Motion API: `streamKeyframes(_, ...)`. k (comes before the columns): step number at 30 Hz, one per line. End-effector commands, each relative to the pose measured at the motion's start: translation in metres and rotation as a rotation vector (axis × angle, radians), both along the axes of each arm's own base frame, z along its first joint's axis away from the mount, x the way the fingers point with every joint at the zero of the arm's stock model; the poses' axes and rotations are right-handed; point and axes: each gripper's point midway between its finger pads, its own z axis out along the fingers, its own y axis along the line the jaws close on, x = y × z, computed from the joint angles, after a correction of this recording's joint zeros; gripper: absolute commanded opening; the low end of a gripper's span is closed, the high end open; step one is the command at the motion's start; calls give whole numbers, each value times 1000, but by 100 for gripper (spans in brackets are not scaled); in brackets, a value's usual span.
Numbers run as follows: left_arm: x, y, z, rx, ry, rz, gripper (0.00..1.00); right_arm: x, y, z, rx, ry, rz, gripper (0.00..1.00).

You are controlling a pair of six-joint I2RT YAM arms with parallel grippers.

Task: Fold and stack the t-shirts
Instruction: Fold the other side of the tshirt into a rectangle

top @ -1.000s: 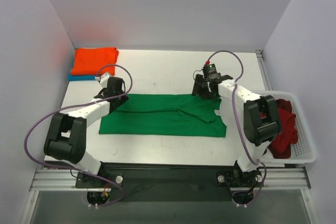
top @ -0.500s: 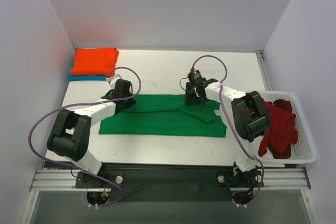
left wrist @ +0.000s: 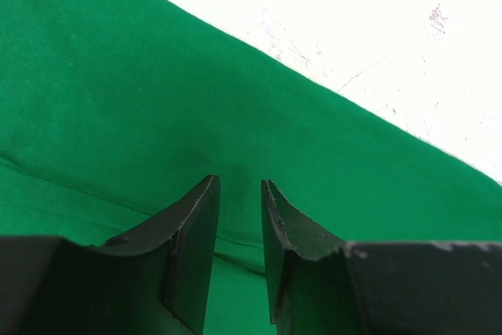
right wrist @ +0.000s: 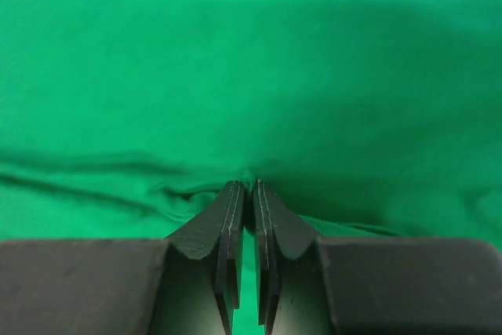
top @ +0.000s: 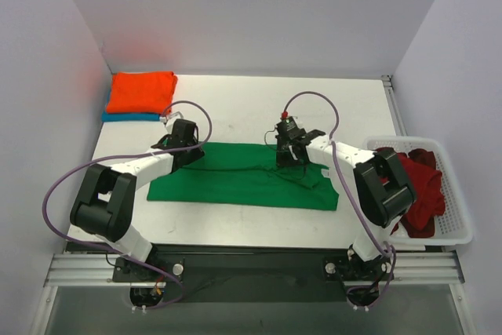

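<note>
The green t-shirt (top: pixel 235 186) lies flat on the counter (top: pixel 235 107), its long axis running left to right. My right hand (right wrist: pixel 245 186) is pinched shut on cloth at a crease well in from its far edge. My left hand (left wrist: pixel 239 184) sits near the far-left corner, slightly open and gripping nothing that I can see.

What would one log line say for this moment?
right claw: shut on green tee | left claw: open over tee

White table (top: pixel 235 107), white plastic basket (top: pixel 457 208) at its right edge, pale walls (top: pixel 251 13) behind, metal rail (top: pixel 78 270) in front.
</note>
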Motion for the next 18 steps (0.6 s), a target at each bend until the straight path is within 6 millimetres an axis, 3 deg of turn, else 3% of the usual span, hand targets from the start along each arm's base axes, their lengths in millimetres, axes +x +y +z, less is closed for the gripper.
streamKeyframes(1,18,-12,24,-24,-80,-30,39,-6,8,19,4,-55,-10,7)
streamKeyframes(8,18,-15,19,-24,-70,-55,38,-32,26,16,16,-58,22,8)
streamKeyframes(14,22,-31,24,-45,-91,-128,39,-58,40,6,6,-81,101,40)
streamKeyframes(17,26,-47,34,-74,-136,-185,40,-62,34,16,3,-118,101,43)
streamKeyframes(18,25,-51,36,-73,-145,-206,41,-59,30,30,15,-157,90,43)
